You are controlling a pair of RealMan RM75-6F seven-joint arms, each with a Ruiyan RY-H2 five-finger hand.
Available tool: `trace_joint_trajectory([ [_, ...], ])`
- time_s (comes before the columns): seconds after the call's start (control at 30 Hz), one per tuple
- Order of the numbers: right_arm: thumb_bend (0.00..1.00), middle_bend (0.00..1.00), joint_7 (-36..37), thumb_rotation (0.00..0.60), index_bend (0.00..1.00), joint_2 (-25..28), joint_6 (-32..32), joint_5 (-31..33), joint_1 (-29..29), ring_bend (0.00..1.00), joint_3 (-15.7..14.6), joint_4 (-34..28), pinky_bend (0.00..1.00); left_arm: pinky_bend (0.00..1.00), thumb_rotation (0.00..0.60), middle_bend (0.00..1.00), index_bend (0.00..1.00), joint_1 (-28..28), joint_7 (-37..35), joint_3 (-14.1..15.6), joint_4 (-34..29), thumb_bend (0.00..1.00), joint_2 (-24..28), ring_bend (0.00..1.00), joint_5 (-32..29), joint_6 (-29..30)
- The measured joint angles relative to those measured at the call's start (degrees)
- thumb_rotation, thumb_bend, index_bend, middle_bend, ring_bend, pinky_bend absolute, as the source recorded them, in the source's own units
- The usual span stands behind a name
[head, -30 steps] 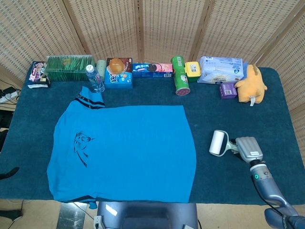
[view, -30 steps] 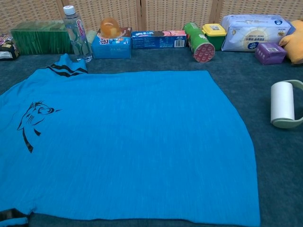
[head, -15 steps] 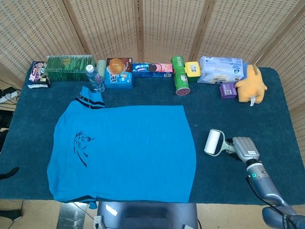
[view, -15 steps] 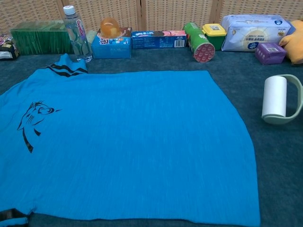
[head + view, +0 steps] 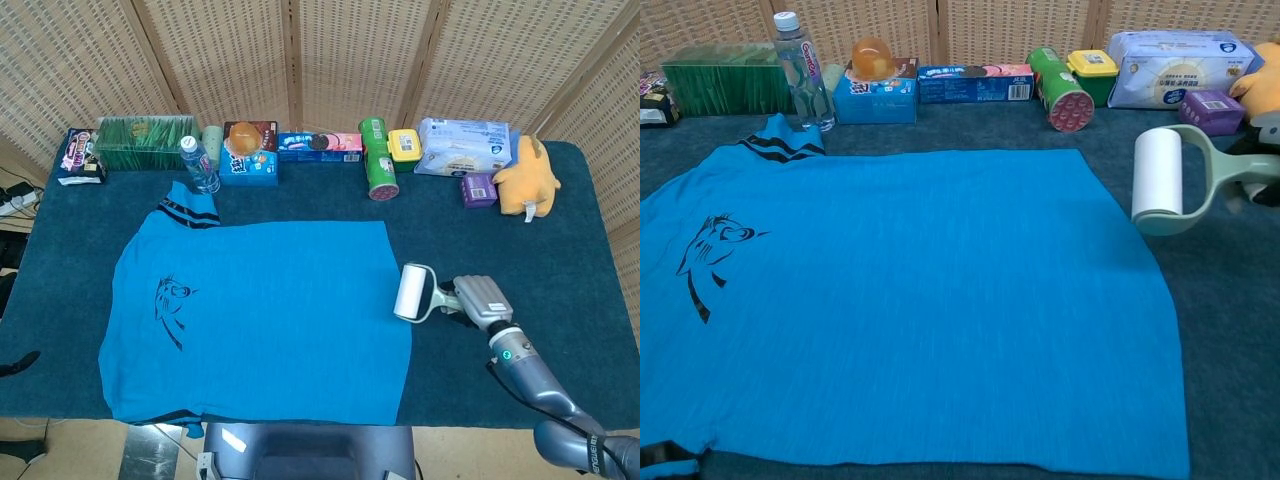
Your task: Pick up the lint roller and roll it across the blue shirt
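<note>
Both hands show in these views: the grey right hand (image 5: 478, 301) grips the pale green handle of the white-drummed lint roller (image 5: 413, 292), and a black fingertip of the left hand shows at the head view's left edge. The roller's white drum now sits at the right edge of the flat bright-blue short-sleeved shirt (image 5: 270, 315), touching or just over its hem; whether it presses the cloth cannot be told. A second ago the roller lay well to the right over bare dark teal tabletop (image 5: 90, 245), and half a second ago it was only slightly further left, so hand and roller have travelled leftward with gathering speed towards the shirt, which has not shifted. The shirt carries a black sketched animal-head print (image 5: 171, 306) near its left side and dark stripes at the sleeve cuff. Along the back of the tabletop stand a clear plastic water bottle with a white cap (image 5: 800, 68), whose red label writing is too small to read, a blue box bearing an orange round object (image 5: 875, 80), a long blue biscuit box (image 5: 975, 83) with unreadable print, a green cylindrical can lying on its side with a red end (image 5: 1062, 90), a yellow-lidded green tub (image 5: 1093, 75), a white-and-blue packet of wipes (image 5: 1170, 66), a small purple box (image 5: 1209, 111) and a yellow plush toy (image 5: 527, 177).
</note>
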Motion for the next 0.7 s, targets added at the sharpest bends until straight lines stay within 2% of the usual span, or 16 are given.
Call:
trace_joint_trajectory([
  [0.2, 1.00, 0.79, -11.33, 0.600, 0.75, -0.81, -1.26, 9.36, 5.01, 0.77, -0.36, -2.40, 1.00, 0.08, 0.600, 0.00, 0.00, -0.17, -0.41, 0.10, 0.13, 0.13, 0.15, 0.00, 0.28, -0.32],
  [0.3, 1.00, 0.79, -17.18, 0.600, 0.75, -2.05, -1.12, 16.15, 8.25, 0.77, -0.89, -3.37, 1.00, 0.08, 0.600, 0.00, 0.00, -0.22, -0.54, 0.08, 0.17, 0.13, 0.19, 0.00, 0.16, -0.46],
  [0.5, 1.00, 0.79, -27.75, 0.600, 0.75, -4.33, 0.18, 33.05, 16.45, 0.78, -2.11, -6.21, 1.00, 0.08, 0.600, 0.00, 0.00, -0.45, -0.74, 0.24, 0.21, 0.13, 0.38, 0.00, 0.48, -0.94],
  [0.7, 1.00, 0.79, -38.87, 0.600, 0.75, -6.74, 3.20, 54.37, 27.27, 0.78, -3.81, -8.10, 1.00, 0.08, 0.600, 0.00, 0.00, -0.54, -3.08, 0.35, 0.85, 0.13, 0.92, 0.00, 0.87, -1.22],
])
